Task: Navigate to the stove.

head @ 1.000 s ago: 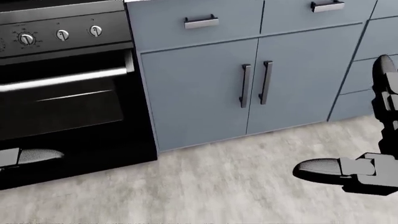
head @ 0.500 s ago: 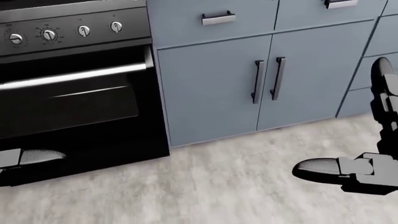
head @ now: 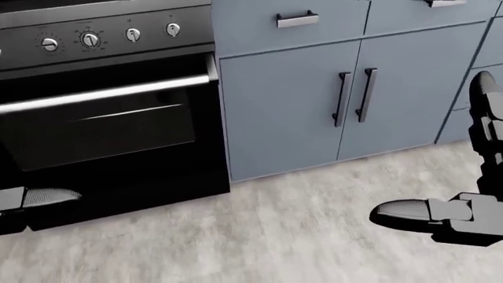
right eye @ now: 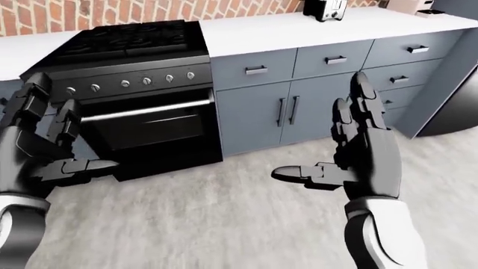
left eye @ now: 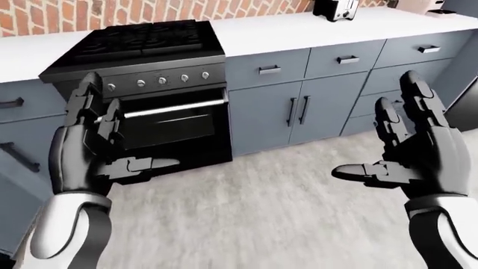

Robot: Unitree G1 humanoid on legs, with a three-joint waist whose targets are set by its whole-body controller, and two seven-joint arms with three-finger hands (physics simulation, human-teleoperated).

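Observation:
The black stove [left eye: 149,61] stands against the brick wall at the upper left of the left-eye view, with a dark burner top, a row of knobs [left eye: 162,80] and an oven door with a silver handle [left eye: 172,108]. In the head view the oven door [head: 102,124] fills the left half. My left hand [left eye: 97,145] is open and empty, raised before the oven's left side. My right hand [left eye: 403,151] is open and empty, raised at the right before the blue cabinets.
Blue-grey cabinets [left eye: 291,112] with drawers run right of the stove under a white counter [left eye: 314,28] that carries a toaster [left eye: 334,8]. More cabinets [left eye: 18,123] stand left of the stove. A dark appliance [right eye: 455,106] is at far right. Pale floor [left eye: 254,207] lies below.
The whole head view has shifted: the stove and cabinets slid to the right in the picture, so the camera moved left toward the stove. Both hands keep their pose.

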